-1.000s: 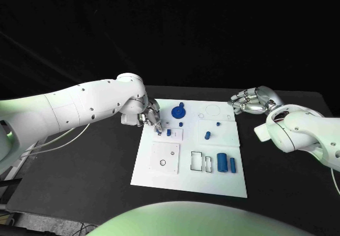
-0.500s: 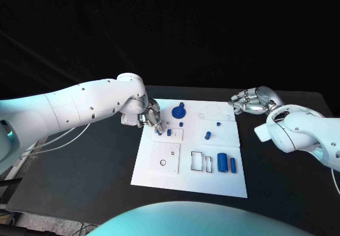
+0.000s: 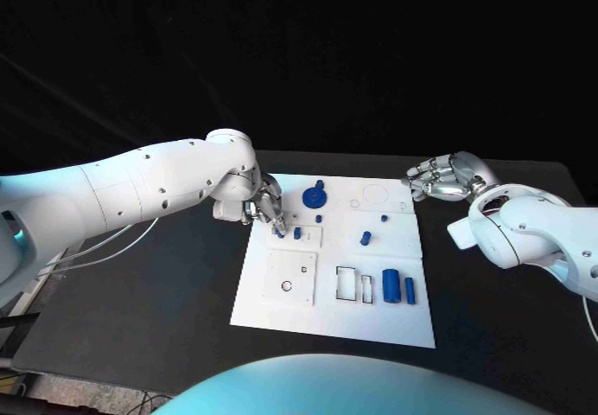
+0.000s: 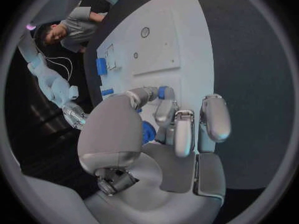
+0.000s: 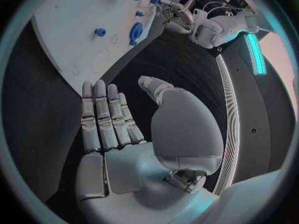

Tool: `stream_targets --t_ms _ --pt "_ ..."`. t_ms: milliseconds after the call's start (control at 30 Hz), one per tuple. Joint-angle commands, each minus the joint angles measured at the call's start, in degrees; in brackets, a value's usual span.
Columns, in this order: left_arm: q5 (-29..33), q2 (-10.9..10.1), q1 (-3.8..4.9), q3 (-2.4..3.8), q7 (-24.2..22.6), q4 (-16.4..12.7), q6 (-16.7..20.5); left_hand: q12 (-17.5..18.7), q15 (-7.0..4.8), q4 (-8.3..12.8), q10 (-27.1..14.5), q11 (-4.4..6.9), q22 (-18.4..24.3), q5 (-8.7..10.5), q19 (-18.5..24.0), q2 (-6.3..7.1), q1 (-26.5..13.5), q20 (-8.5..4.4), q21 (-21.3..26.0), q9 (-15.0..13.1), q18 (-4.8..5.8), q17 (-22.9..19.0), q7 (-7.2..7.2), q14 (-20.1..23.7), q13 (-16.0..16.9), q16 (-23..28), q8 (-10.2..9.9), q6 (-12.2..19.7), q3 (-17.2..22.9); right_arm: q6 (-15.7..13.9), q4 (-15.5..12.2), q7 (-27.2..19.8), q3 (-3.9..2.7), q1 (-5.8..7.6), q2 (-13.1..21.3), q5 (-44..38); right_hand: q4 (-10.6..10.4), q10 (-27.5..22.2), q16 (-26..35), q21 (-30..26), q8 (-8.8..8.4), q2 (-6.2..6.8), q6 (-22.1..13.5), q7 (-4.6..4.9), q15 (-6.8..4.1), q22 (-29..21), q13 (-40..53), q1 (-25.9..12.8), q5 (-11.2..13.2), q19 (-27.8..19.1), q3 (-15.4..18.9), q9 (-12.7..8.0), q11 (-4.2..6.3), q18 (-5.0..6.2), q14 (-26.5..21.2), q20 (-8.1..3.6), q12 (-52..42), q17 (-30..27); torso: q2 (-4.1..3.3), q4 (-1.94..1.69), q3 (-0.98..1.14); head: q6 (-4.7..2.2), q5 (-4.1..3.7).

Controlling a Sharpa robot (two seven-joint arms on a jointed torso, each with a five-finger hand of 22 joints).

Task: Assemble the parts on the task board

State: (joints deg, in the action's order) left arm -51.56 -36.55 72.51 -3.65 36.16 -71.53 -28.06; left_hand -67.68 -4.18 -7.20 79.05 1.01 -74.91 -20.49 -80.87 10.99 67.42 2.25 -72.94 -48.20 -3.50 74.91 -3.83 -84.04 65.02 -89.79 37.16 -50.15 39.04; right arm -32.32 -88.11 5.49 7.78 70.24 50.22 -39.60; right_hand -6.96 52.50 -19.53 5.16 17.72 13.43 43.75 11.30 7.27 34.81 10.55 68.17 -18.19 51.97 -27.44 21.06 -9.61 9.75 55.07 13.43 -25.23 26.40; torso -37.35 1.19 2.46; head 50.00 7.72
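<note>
Small blue peg [image 3: 282, 231] being pinched in the left hand [image 3: 263, 207] fingers over the flat white task board [image 3: 324, 294]; right hand [image 3: 439, 178] hovering beside it, fingers apart, holding nothing

Left hand [image 3: 265, 210] sits over board [image 3: 299, 313] left edge w/ a small blue part [image 3: 281, 231] at its fingertips, blocking that side. Near edge of board bare. Right hand [image 3: 439, 178] hangs off far right corner, fingers apart; right edge free.
</note>
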Motion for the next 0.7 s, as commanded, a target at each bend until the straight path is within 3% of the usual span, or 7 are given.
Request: stream_targets --t_ms 33,700 --pt "-0.31 0.07 0.12 -0.04 0.25 -0.04 -0.88 -0.17 0.20 9.80 0.35 0.01 -10.18 -0.33 -0.35 -1.14 0.41 0.12 -0.41 -1.47 -0.23 15.09 0.61 -5.96 0.04 -0.21 0.16 -1.13 9.34 0.69 -0.01 -0.18 -0.01 -0.03 -0.07 -0.46 0.28 -0.25 0.28 -0.43 0.39 -0.32 -0.47 1.82 0.11 -0.23 -0.17 -0.15 -0.29 0.29 0.10 -0.12 -0.12 0.64 -0.02 0.33 -0.46 -0.11 -0.02 0.00 0.01 0.00 -0.11" --pt "0.08 0.22 0.10 -0.19 0.50 0.23 -1.17 -0.24 0.20 9.90 0.40 0.02 -10.18 -0.65 -0.33 -1.13 0.37 0.11 -0.42 -1.54 -0.24 15.09 0.62 -5.96 0.11 -0.21 0.10 -1.25 9.31 0.70 0.03 -0.18 -0.01 -0.05 -0.16 -0.46 0.28 -0.25 0.28 -0.43 0.39 -0.32 -0.47 1.82 0.11 -0.23 -0.17 -0.15 -0.29 0.29 0.10 -0.12 -0.12 0.64 -0.02 0.33 -0.46 -0.11 0.00 0.03 0.02 0.00 0.01"
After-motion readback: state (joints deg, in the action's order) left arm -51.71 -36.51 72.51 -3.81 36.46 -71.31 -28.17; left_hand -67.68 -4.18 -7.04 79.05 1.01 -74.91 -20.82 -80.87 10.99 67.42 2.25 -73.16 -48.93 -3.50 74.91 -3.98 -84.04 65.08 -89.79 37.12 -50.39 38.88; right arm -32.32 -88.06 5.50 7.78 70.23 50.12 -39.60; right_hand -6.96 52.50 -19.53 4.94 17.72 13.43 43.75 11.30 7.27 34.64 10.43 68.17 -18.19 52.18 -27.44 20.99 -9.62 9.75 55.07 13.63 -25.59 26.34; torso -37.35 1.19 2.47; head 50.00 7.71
